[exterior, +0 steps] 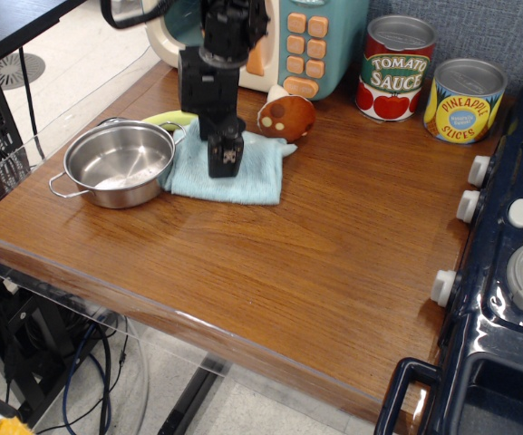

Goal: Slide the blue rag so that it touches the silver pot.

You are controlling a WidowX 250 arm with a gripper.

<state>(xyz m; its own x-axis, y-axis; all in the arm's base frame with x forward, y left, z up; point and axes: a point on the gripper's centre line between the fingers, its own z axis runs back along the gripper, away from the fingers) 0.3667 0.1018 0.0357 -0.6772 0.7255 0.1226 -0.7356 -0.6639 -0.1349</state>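
end effector point(226, 159) upper left of frame, pointing down, fingers clenched together, tip pressed on the blue rag point(243, 173). rag lies flat on the desk point(334, 245), its left edge touching the silver pot point(118, 163) at the pot's right rim.

The silver pot point(121, 163) is polished steel with a mirror-bright, smooth interior, and the blue rag point(232, 172) at its 3 o'clock is soft, matt terry cloth with a nubby texture. The table point(315, 263) is varnished brown wood with a visible grain and a satin sheen. The gripper point(226, 159) is matt black plastic, and the two cans point(429, 82) at 1 o'clock have glossy paper labels and dull metal lids.
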